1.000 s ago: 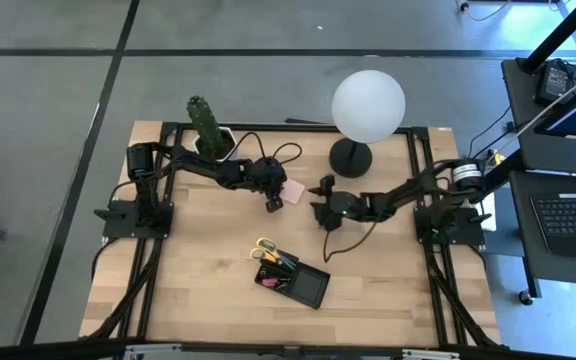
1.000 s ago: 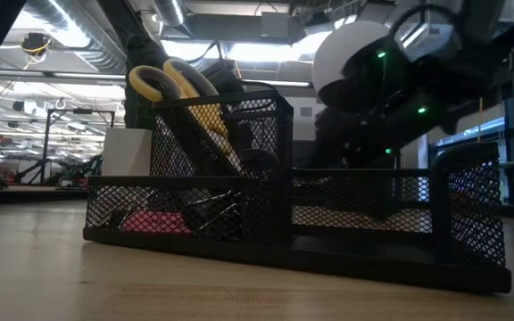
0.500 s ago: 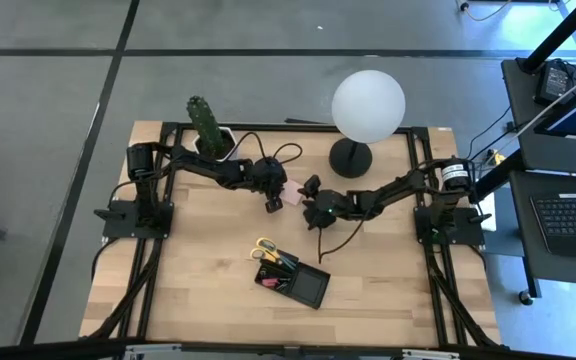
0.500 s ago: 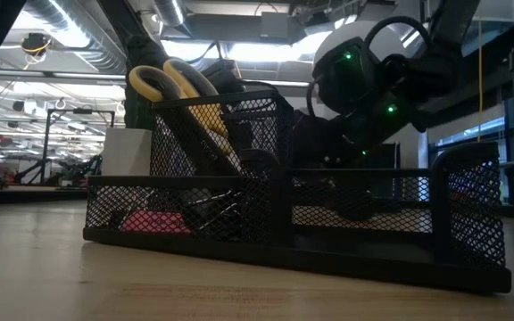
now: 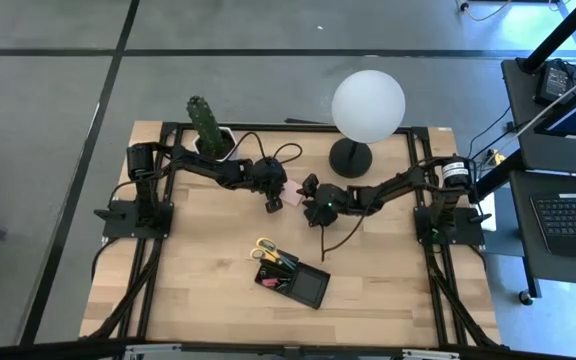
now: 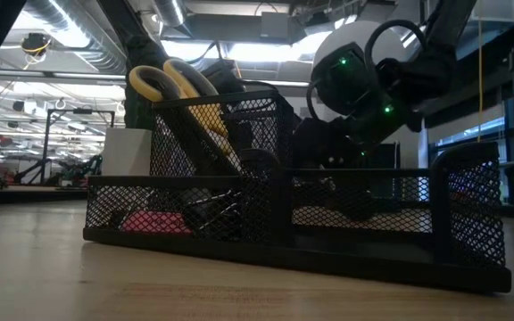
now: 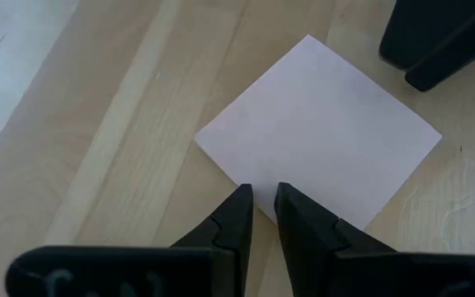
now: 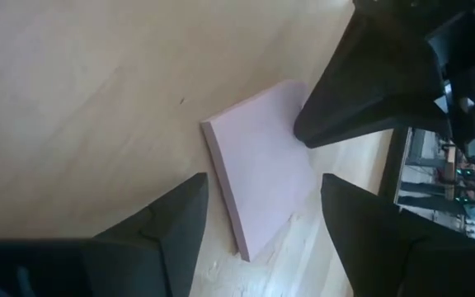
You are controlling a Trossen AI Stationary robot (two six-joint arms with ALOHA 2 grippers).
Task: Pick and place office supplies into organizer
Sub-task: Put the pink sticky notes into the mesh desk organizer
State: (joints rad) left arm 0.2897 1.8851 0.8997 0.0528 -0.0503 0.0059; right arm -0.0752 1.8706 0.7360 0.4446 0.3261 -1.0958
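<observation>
Left arm is reaching from its base at the table's left edge toward mid-table, elbow bent near the back, wrist pitching down. Left gripper (image 5: 273,204) is pointing at the tabletop, fingers (image 7: 236,216) sitting nearly together with only a thin slit between them, tips down at the surface. Right arm is stretching in from its base on the right edge, low and long across the table, green status lights glowing on the wrist in the low view. Right gripper (image 5: 308,187) is sitting just beside the left one, fingers (image 8: 176,216) spreading wide apart, angling low over the surface.
</observation>
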